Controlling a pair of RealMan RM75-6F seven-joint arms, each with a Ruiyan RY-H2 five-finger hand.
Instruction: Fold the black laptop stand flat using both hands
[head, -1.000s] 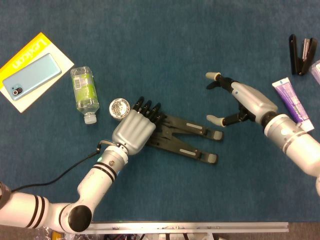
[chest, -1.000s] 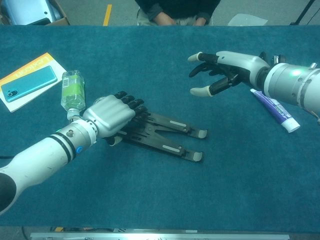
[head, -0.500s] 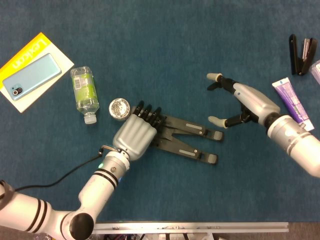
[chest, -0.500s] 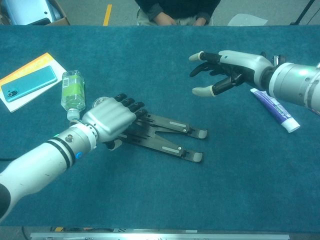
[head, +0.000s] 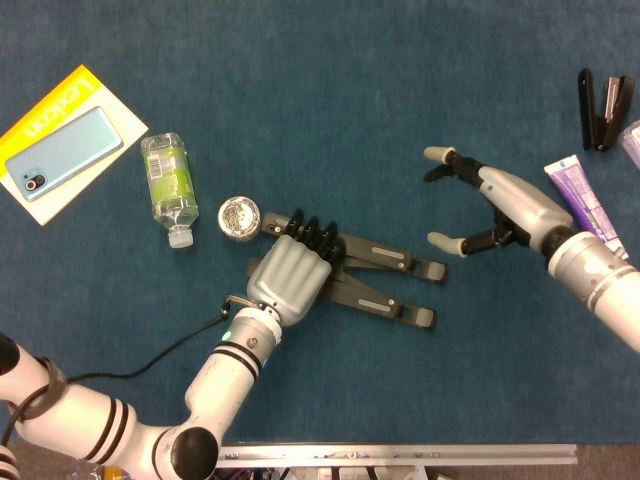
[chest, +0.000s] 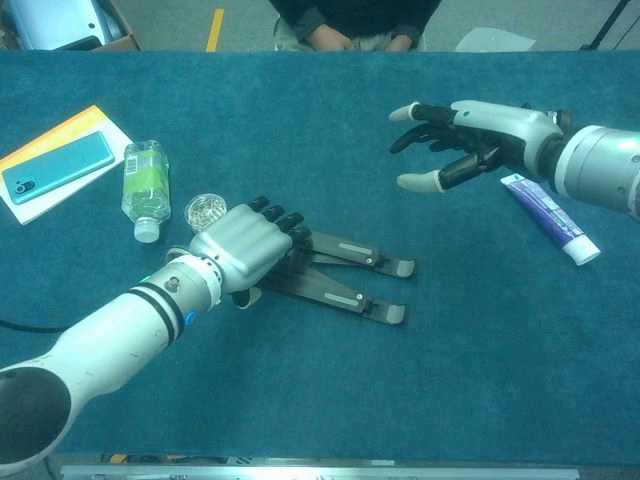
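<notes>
the black laptop stand (head: 375, 282) lies low on the blue counter (head: 330, 110) near the middle, its two legs pointing toward 3 o'clock. the left hand (head: 290, 276) rests on the stand's 9 o'clock end, palm down, dark fingers (head: 312, 236) laid over the hinged part; i cannot tell whether they wrap under it. the right hand (head: 500, 205) hovers at 2 o'clock from the stand, apart from it, fingers and thumb spread wide with nothing between them.

the head view alone shows one black stapler (head: 603, 108) at the far 2 o'clock corner. the chest view alone shows a seated person (chest: 355, 22) beyond the counter's far edge, at 12 o'clock, and it shows the right hand raised off the cloth.

counted across both views: one stand, one clear plastic bottle (head: 169, 186) with a green label lying on its side at 10 o'clock, one small shiny round cap-like object (head: 239, 216) just beside the bottle's neck, one light blue phone (head: 62, 152) lying on one yellow booklet (head: 60, 110) at 10 o'clock, one purple-and-white tube (head: 583, 208) at 3 o'clock by the right wrist.
</notes>
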